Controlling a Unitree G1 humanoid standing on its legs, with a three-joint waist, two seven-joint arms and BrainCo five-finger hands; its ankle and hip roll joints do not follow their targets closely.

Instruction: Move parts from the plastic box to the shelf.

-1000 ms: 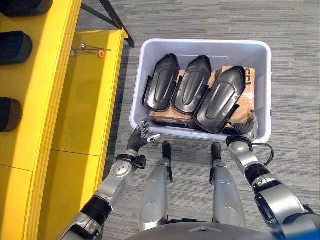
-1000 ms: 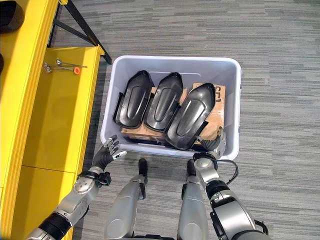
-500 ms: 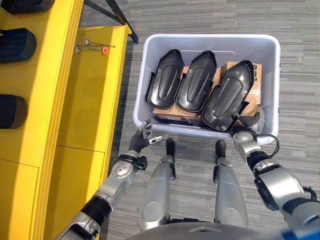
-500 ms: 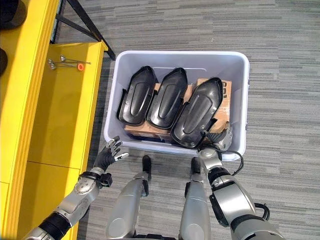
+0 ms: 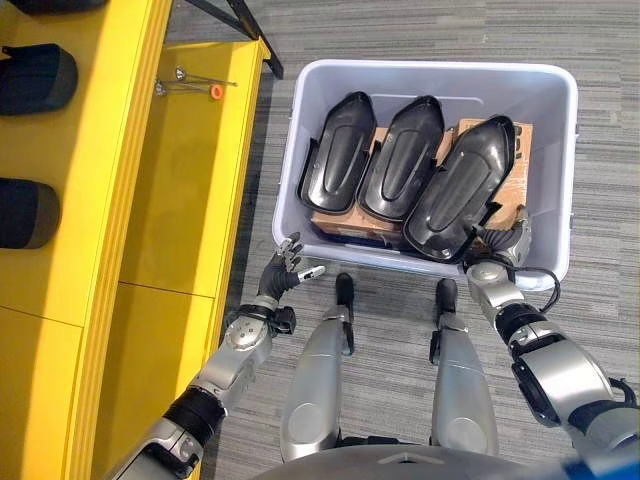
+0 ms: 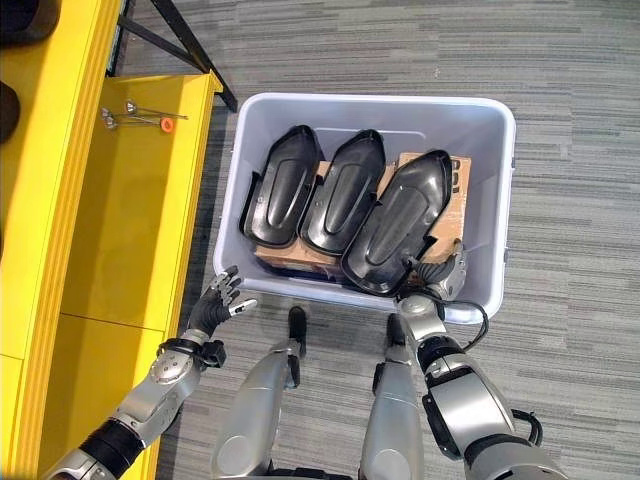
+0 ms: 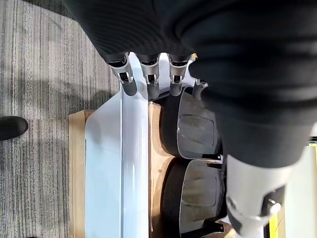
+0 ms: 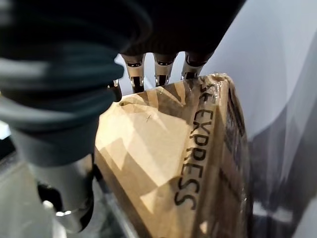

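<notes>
A pale plastic box (image 5: 430,75) on the carpet holds three black shell-shaped parts (image 5: 340,165), (image 5: 403,170), (image 5: 458,190) lying side by side on a cardboard carton (image 5: 503,180). My right hand (image 5: 507,243) is inside the box's near right corner. Its straight fingers (image 8: 157,73) are open over the carton's edge, beside the rightmost part. My left hand (image 5: 283,274) hovers open outside the near left corner, with its fingers (image 7: 148,83) above the box rim (image 7: 129,163). The yellow shelf (image 5: 190,180) stands to the left.
On the shelf's upper level lie dark parts (image 5: 35,80), (image 5: 25,212). Small metal tools with an orange tip (image 5: 195,85) rest on the lower yellow board. A black frame leg (image 5: 240,25) crosses behind the shelf. Grey carpet surrounds the box.
The camera has moved, so the whole scene sits higher and further right. My right hand has edged slightly deeper into the box corner. The left hand keeps its open pose.
</notes>
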